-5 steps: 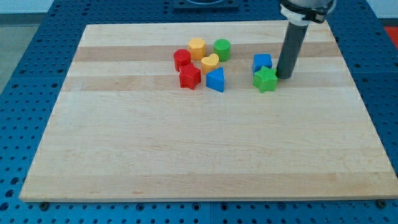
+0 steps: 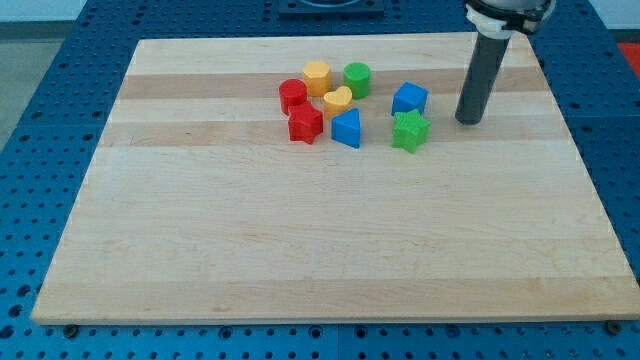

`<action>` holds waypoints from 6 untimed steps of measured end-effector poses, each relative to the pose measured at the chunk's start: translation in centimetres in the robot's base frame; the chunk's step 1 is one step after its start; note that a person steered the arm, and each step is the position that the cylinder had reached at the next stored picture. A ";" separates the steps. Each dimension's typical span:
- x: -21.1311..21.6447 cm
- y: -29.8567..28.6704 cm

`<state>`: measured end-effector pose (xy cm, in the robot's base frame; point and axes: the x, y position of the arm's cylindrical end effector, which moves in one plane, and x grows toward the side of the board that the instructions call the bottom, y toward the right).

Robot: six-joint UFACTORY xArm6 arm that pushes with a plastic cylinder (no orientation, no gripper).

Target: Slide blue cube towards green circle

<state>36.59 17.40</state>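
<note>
Shifted leftward since before, the blue cube (image 2: 409, 98) and green star (image 2: 410, 131) lie left of my tip (image 2: 467, 122), apart from it; the green circle (image 2: 357, 78) sits farther left. No writing shows.

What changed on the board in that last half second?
The blue cube and green star both shifted toward the view's left, the cube nearer the green circle. My tip drew back slightly to the view's right, now clear of both. The cluster of red, yellow and blue blocks stayed put.

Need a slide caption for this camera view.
My tip stands right of the blue cube, apart from it; green circle farther left.
</note>
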 end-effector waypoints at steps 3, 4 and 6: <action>-0.5 -3.0; -1.0 -4.3; -1.6 -6.8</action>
